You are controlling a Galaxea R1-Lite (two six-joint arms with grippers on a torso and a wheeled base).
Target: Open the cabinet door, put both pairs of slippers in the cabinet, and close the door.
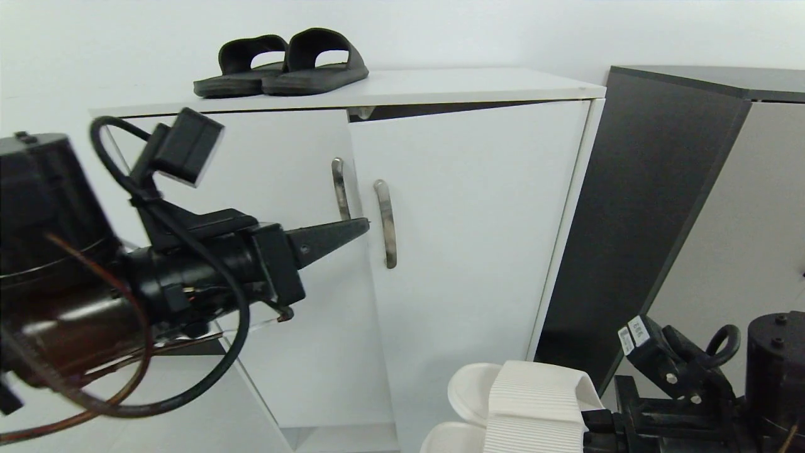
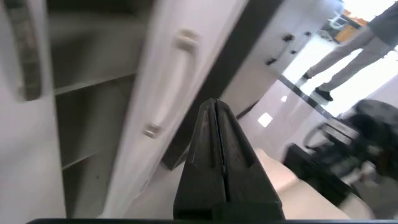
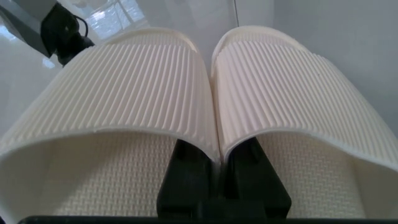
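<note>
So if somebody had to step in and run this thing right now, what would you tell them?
Left gripper: shut, empty, tip close to the door handles.
Right gripper: shut on the white slippers, low in front of the cabinet.
Black slippers: on the cabinet top.
Done: door ajar, shelves visible inside; white pair in hand.
Left: probably open wider, put both pairs in, close the door.
</note>
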